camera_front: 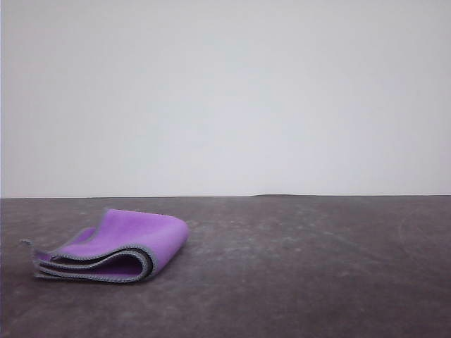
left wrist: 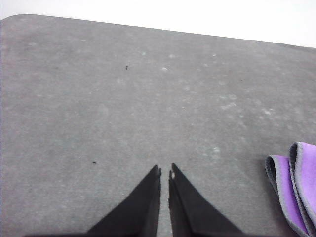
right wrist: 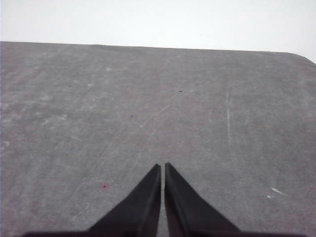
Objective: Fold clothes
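The clothes (camera_front: 116, 246) are one small soft cloth lying folded into stacked layers on the dark grey table (camera_front: 303, 267), left of centre in the front view. Bright purple faces up, and grey stitched edging curls along the open side nearest the camera. In the left wrist view a purple corner of the clothes (left wrist: 296, 187) lies off to one side of my left gripper (left wrist: 164, 171), which is shut with nothing between its black fingertips. My right gripper (right wrist: 163, 166) hovers over bare table, shut and holding nothing.
The table top (right wrist: 148, 98) is scuffed dark grey with pale marks. Its far edge (camera_front: 282, 196) meets a plain white wall. A rounded table corner (right wrist: 301, 54) appears in the right wrist view, another table corner (left wrist: 15, 19) in the left wrist view.
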